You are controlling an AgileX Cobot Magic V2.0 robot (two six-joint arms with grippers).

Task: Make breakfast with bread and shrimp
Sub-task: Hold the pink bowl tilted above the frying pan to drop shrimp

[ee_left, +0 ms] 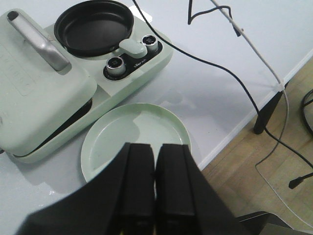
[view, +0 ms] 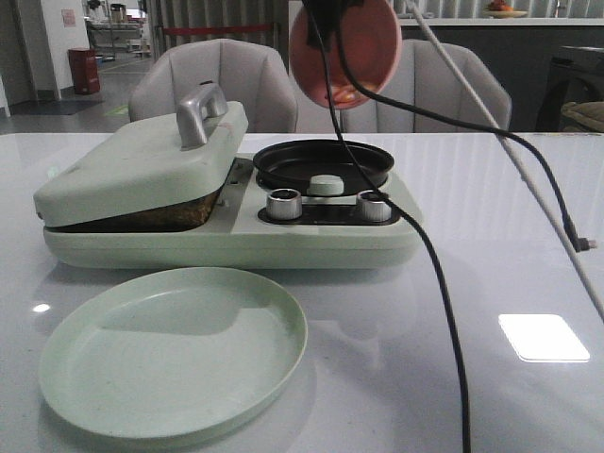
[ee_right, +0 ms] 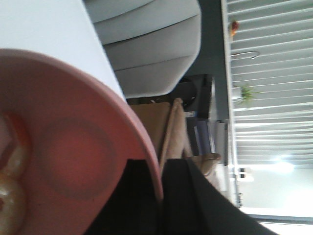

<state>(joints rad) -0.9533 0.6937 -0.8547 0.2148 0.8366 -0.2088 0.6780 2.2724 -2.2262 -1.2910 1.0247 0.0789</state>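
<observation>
1. Front view: my right gripper (view: 326,11) is up at the top edge, clamped on the rim of a pink bowl (view: 344,52) tipped on its side, high above the black pan (view: 323,162) on the right half of the green cooker (view: 236,222). Orange-pink shrimp (view: 344,95) sit at the bowl's low edge. The cooker's left lid (view: 142,160) w/ a silver handle (view: 201,111) is down but not flush — brown bread (view: 151,219) edge shows in the gap. A green plate (view: 175,351) lies near, just in front of the cooker. Two knobs (view: 284,203) sit on the front panel.

2. Left wrist view: my left gripper (ee_left: 155,181) hangs over the near rim of the plate (ee_left: 134,142), fingers (ee_left: 138,176) nearly closed. Cooker (ee_left: 73,73) beyond it.

3. Right wrist view: right gripper (ee_right: 160,196) pinches the bowl (ee_right: 73,156) rim — one finger (ee_right: 190,196) outside, one inside. Shrimp (ee_right: 12,171) lie inside, against the bowl's wall.
</observation>
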